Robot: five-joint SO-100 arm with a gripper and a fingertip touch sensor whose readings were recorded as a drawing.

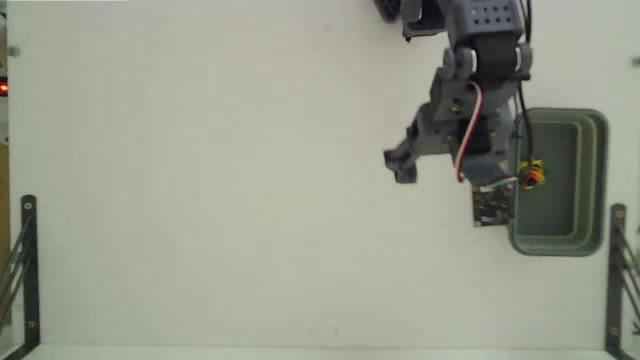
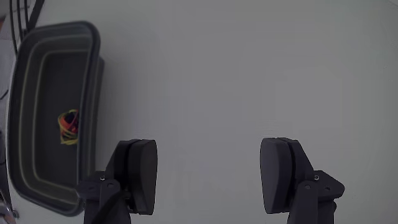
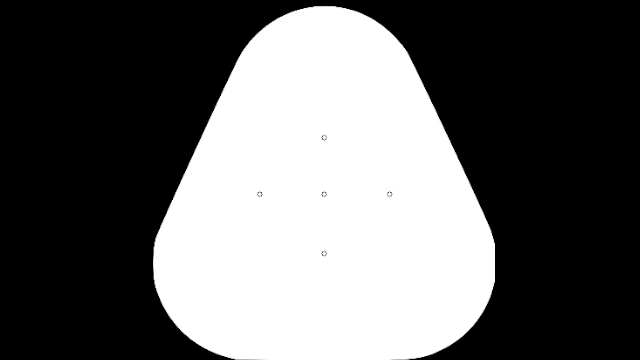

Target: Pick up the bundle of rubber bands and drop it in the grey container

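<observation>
Grey-green container [image 2: 25, 106] at left of my wrist view, bundle of rubber bands [image 2: 68, 127] lying inside on its floor. Right of it, white table [image 2: 249, 68]; gripper [image 2: 211, 177] above, jaws spread wide, empty.

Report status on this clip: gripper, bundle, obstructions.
Gripper open, empty. Small multicoloured rubber-band bundle inside grey-green rectangular plastic tub. Nothing in the way.

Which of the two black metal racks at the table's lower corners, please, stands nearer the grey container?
The right-hand rack in the fixed view: it stands just beside the grey container; the left one is across the table.
</observation>
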